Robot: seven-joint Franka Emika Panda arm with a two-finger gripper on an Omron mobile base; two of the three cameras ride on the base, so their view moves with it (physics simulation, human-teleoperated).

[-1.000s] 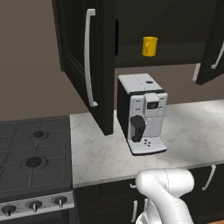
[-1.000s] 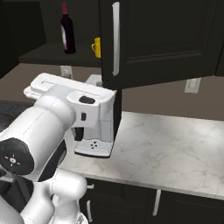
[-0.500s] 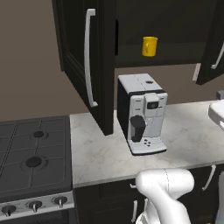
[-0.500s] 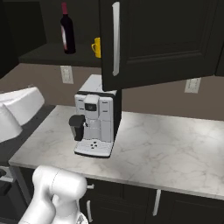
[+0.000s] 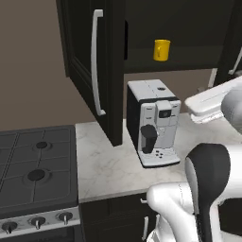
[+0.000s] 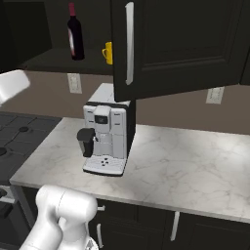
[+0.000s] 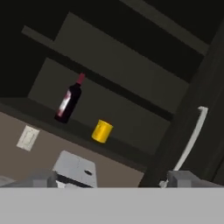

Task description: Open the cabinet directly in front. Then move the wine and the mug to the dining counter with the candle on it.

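In the left base view the cabinet stands open, one door swung out toward the camera with its pale handle facing the stove. The mug sits on the lowest shelf above the coffee machine; that open door hides the shelf to the mug's left.

The right base view adds the wine, upright on the same shelf just left of the mug, half of which is cut off behind the other open door.

The hand view, rolled to one side, has wine and mug apart on the shelf. The gripper holds nothing, its jaws spread wide, only the tips visible.
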